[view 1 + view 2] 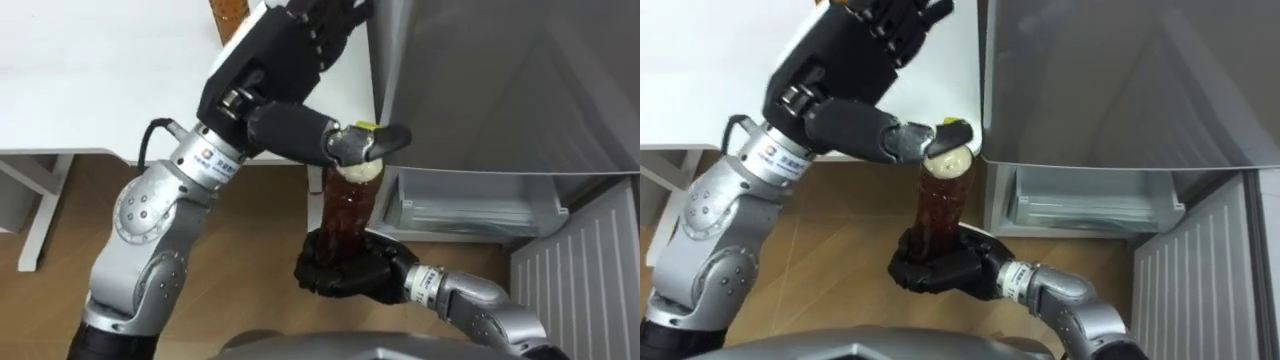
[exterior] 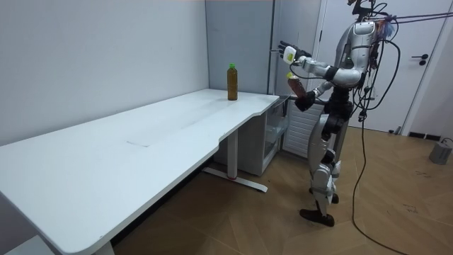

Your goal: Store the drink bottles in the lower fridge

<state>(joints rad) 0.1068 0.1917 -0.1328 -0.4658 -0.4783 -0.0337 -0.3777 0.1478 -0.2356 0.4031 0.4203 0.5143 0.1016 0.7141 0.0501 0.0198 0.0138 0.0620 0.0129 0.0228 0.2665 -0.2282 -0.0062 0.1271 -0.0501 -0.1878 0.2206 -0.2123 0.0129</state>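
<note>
Brown drink: tea-coloured liquid in a clear bottle, upright w/ slight tilt, held in mid-air over the wood floor, just beside desk corner & fridge edge.
Cap: yellow-green cap, on the bottle, partly hidden by a thumb.
R hand: right hand comes in from below, fingers curled round the bottle's lower part.
L hand: left hand sits above the bottle. Thumb is above the cap, not touching it. Other fingers stretched out, not on the bottle, over the desk edge.
Fridge: grey fridge at robot's right of the bottle, upper front closed. Lower compartment open, pale tray-like shelf seen inside. Its door swung out, white ribbed inner side showing.
2nd drink: second bottle, same brown w/ green cap, stands upright on the desk near the corner by the fridge, apart from both hands.
Desk: white desk, long, bare but for that bottle.
Robot: in room view stands on the floor at desk end, before the fridge, both arms raised in front of chest.
</note>
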